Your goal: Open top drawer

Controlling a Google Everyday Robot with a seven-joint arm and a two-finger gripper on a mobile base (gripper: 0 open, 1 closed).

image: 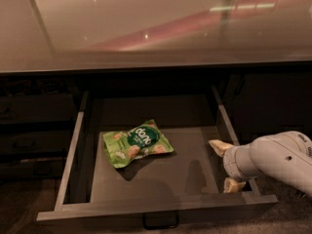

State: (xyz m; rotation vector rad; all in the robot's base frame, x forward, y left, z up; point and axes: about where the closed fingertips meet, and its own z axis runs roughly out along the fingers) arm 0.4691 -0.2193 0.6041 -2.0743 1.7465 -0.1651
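The top drawer (161,205) stands pulled far out under the counter, a long shallow dark grey tray with grey side walls and a small dark loop handle (161,222) at the centre of its front. A green snack bag (137,143) lies flat on its floor, left of centre. My gripper (227,165) is at the drawer's right side wall, near the front right corner. Its two cream fingertips (219,146) are spread apart, one inside the drawer and one near the front wall. It holds nothing.
A glossy beige countertop (146,28) overhangs the drawer. Narrower dark drawer fronts (34,126) stack on the left. A tall plain dark cabinet door (273,101) is on the right, behind my white arm (282,160).
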